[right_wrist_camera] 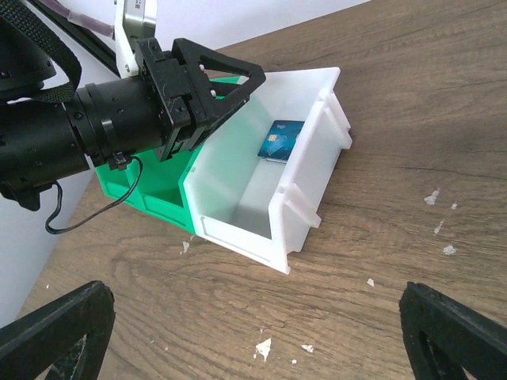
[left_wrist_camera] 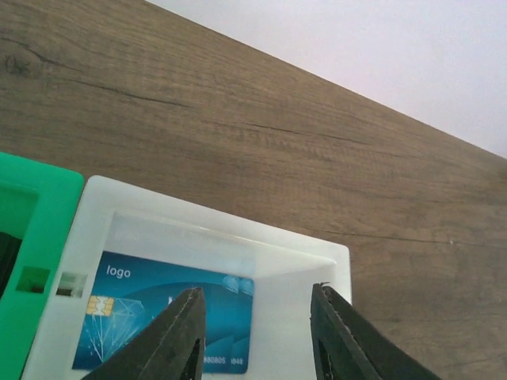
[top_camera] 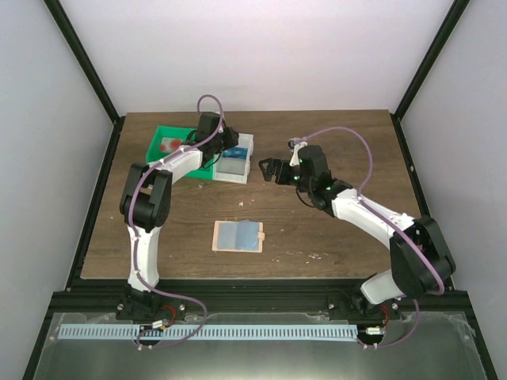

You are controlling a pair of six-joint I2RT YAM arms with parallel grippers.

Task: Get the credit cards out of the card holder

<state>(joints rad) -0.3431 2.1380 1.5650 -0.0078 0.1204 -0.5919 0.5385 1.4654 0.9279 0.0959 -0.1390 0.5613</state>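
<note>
1. Left gripper (left_wrist_camera: 257, 290): fingers parted with nothing between them, poised over the white tray (left_wrist_camera: 214, 210) and directly above the blue card (left_wrist_camera: 142, 305).
2. Blue card: lies flat on the tray floor, chip side up, touching neither finger.
3. White tray and green tray (top_camera: 176, 129): side by side at 11 o'clock from the table centre in the top view, with green at 9 o'clock of white. A red-and-white card (top_camera: 169, 145) shows inside the green one.
4. Card holder (top_camera: 238, 236): tan with grey-blue pocket panels, lying flat on the table (top_camera: 333, 229) near its centre, at 6 o'clock of the trays. Neither arm touches it. Whether a card is inside cannot be told.
5. Right gripper (top_camera: 269, 170): fingers spread wide and empty, hanging at 1 o'clock of the holder, well apart from it.
6. Handling, as judged: the cards are light, stiff, thin and slick, and a card lying flat offers little to pinch. Any card in a pocket is best taken by its exposed short edge and drawn straight along the pocket. The holder is light and likely to slide, so the other gripper should pin it down.
</note>
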